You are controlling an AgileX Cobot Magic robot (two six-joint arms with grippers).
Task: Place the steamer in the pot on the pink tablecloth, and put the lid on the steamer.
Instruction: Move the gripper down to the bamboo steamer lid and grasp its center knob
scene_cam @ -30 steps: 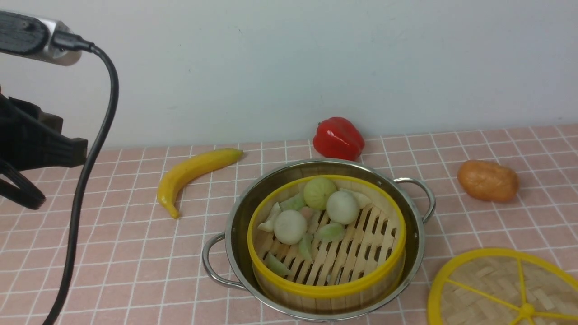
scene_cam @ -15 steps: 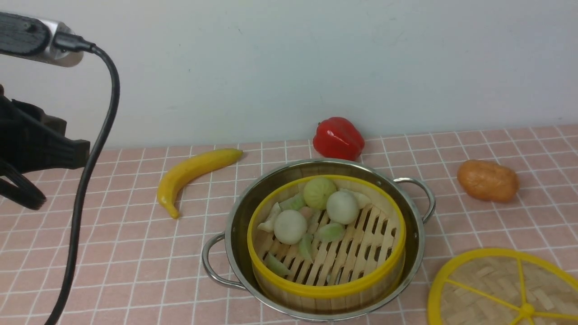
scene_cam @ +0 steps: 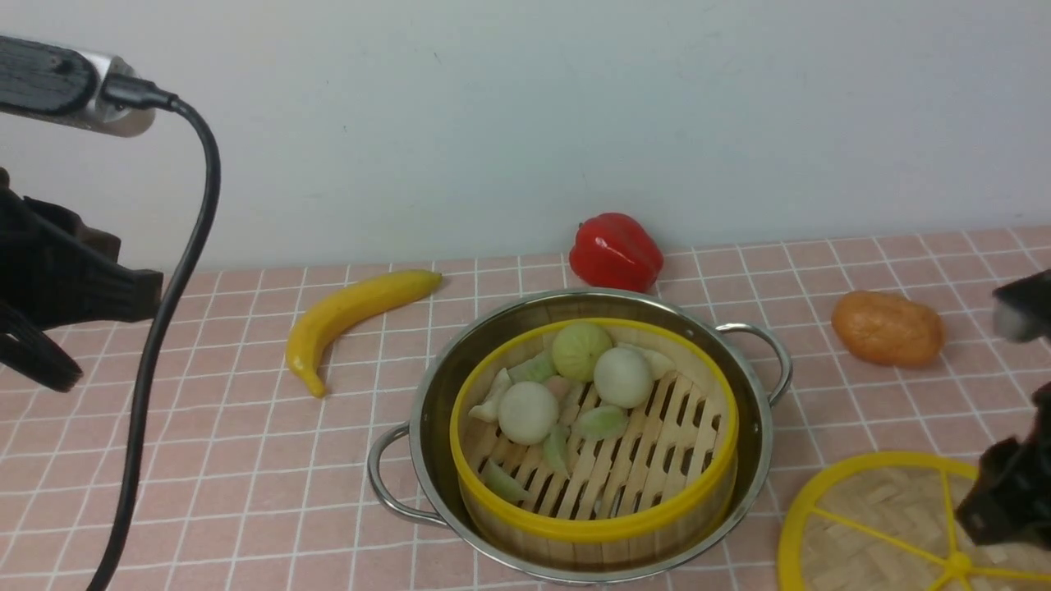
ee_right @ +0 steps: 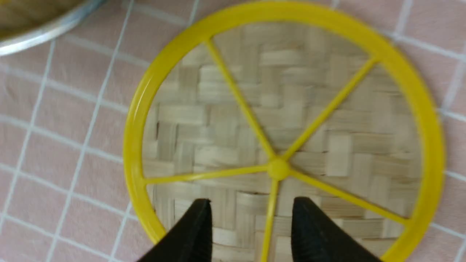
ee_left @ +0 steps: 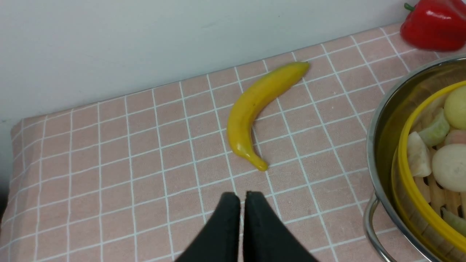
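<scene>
Right, the steamer (scene_cam: 593, 525) sits down inside the pot (scene_cam: 435, 394) on the cloth (scene_cam: 246, 460), so that half looks done. All eyes go to the lid (scene_cam: 870, 525), lying flat on the cloth at the pot's four o'clock, close beside it but apart.

The right claw (ee_right: 251, 209) hangs over the lid with its jaws apart, straddling one thin yellow spoke at the hub's six o'clock in the wrist view. The tips are still well above the weave; the picture is soft. The left claw (ee_left: 243, 196) is out at the pot's nine o'clock, well apart, jaws together and holding nothing.

Now the worries. That spoke looks a slim, smooth thing to pinch, so the claw could slide off it or bend it. The grip would also be off the hub, so I'd expect the lid to hang tilted once lifted. A tilted lid may catch the steamer's yellow rim on one side and shove the basket sideways in the pot, or sit cocked. Coming down too hard on a flat disc could press it into the cloth and drag or wrinkle the cloth. The buns (scene_cam: 579, 349) heaped toward the steamer's twelve o'clock look below the rim, though the tallest might prop the lid. The potato (scene_cam: 887, 328) at two o'clock lies clear of the carry.
</scene>
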